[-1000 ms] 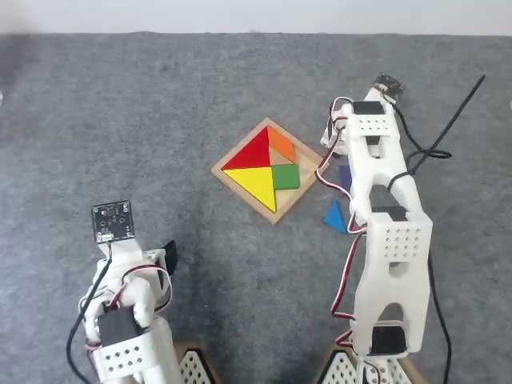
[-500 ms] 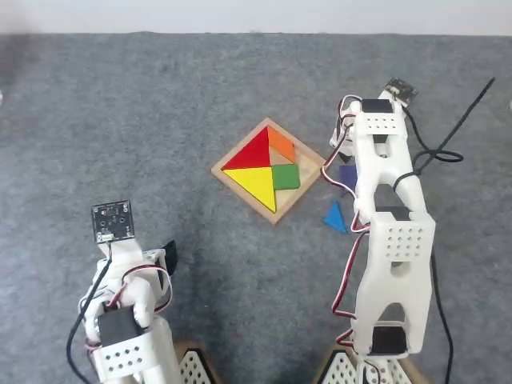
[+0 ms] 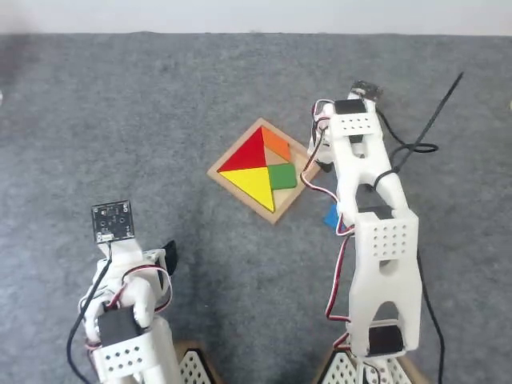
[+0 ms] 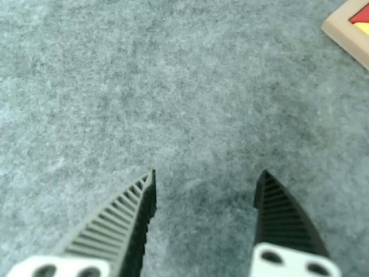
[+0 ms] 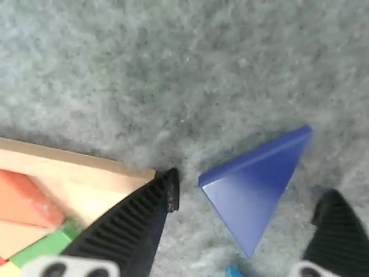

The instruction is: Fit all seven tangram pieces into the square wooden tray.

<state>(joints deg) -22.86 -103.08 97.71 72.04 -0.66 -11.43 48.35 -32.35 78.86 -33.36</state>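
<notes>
The right arm (image 3: 376,240) is extended toward the far side with its wrist pitched down. The right claw (image 5: 249,193) has its jaws spread wide (tips pointing downward). The left arm (image 3: 120,320) is folded at the near left, and the left claw (image 4: 204,176) is likewise spread.

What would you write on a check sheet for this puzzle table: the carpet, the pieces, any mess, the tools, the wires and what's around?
Surface: grey carpet covers the table.
Job's things: the wooden tray holds a red triangle, yellow triangle, orange piece and green square. A dark blue triangle and a light blue piece lie outside on the carpet.
Clutter: nothing seen.
Tools: the left tool is open over bare carpet. The right tool is open and straddles the dark blue triangle, with one finger at the tray's corner.
Cables: red and white wires run along the right arm; a black cable trails beside it.
Surroundings: pale strip beyond the carpet's far edge.
</notes>
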